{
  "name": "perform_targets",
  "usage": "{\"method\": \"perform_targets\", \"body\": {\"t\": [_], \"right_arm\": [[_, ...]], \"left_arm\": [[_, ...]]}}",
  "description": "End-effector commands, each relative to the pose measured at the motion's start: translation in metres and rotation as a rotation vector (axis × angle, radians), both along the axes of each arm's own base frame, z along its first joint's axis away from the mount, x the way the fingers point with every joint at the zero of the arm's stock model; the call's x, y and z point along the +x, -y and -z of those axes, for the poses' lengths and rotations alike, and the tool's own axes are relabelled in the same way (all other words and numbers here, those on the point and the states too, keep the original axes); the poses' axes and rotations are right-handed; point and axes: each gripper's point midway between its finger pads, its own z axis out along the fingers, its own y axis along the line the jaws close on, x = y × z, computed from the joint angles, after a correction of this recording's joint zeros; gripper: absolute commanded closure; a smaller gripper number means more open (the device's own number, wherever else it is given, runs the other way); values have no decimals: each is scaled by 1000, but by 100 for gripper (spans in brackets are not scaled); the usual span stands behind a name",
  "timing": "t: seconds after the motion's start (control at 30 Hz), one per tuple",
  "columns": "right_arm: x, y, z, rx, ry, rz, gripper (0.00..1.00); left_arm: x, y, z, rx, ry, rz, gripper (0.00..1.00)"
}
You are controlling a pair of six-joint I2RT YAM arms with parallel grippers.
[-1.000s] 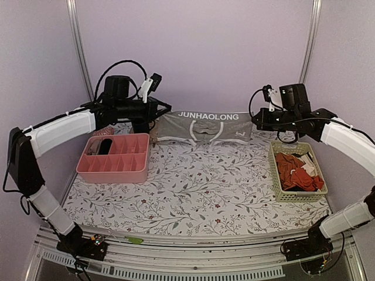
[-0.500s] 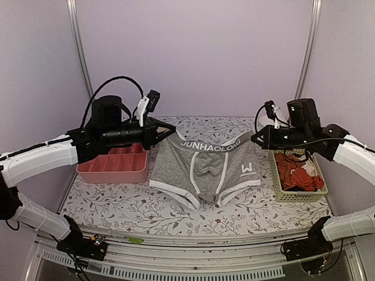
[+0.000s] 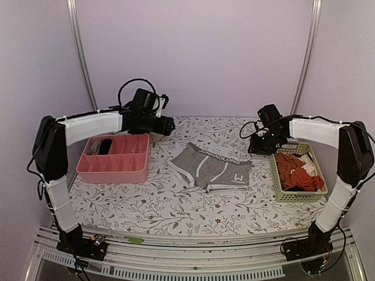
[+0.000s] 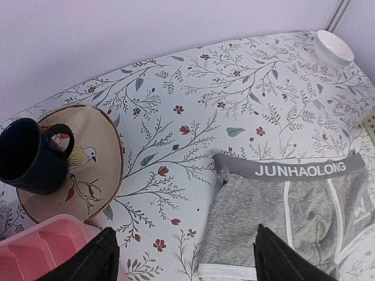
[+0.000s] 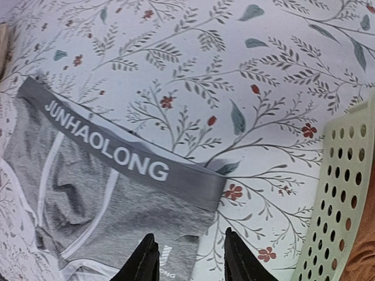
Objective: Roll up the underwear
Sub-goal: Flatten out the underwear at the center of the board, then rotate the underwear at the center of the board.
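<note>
Mostly flat: grey underwear (image 3: 211, 170), darker waistband, white lettering, pale hems.

Two black-and-white arms, a matched pair.
The left arm (image 3: 88, 124) and right arm (image 3: 319, 130) wear smooth white shells between chunky black joints. Black cables (image 3: 126, 88) loop up near the wrists, thin ties band the links, and the fingers (image 4: 94, 260) are plain matte black.

Bare tablecloth (image 3: 176, 205) around underwear (image 3: 211, 172), pink tray (image 3: 111, 174) left, green basket (image 3: 275, 171) right, mug (image 4: 26, 158) far-left
</note>
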Motion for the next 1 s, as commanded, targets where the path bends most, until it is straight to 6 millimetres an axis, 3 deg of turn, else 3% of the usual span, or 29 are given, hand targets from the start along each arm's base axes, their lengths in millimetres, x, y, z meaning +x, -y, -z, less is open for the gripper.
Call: {"method": "perform_targets", "body": {"t": [0.0, 0.17, 0.3, 0.53, 0.67, 0.73, 0.8, 0.9, 0.97], "right_arm": [[0, -41, -34, 182, 73, -157, 63], [-29, -70, 11, 231, -90, -316, 73], [-55, -90, 31, 220, -149, -412, 80], [-92, -87, 82, 164, -285, -447, 88], [-132, -93, 103, 148, -388, -508, 89], [-162, -104, 104, 162, -446, -568, 89], [-202, -127, 93, 226, -522, -671, 88], [-257, -170, 51, 397, -614, -865, 88], [-265, -190, 16, 513, -587, -934, 87]], "left_arm": [[-23, 11, -20, -17, 15, 76, 20], [-55, 21, 7, -24, -55, 173, 23], [-71, 25, 9, -46, -76, 219, 23], [-84, 23, 14, -50, -95, 234, 23], [-91, 19, 18, -37, -106, 243, 23], [-94, 17, 20, -28, -113, 249, 23], [-98, 16, 21, -16, -120, 255, 23], [-104, 14, 24, -2, -128, 267, 23], [-108, 14, 26, 2, -134, 278, 23]]}}
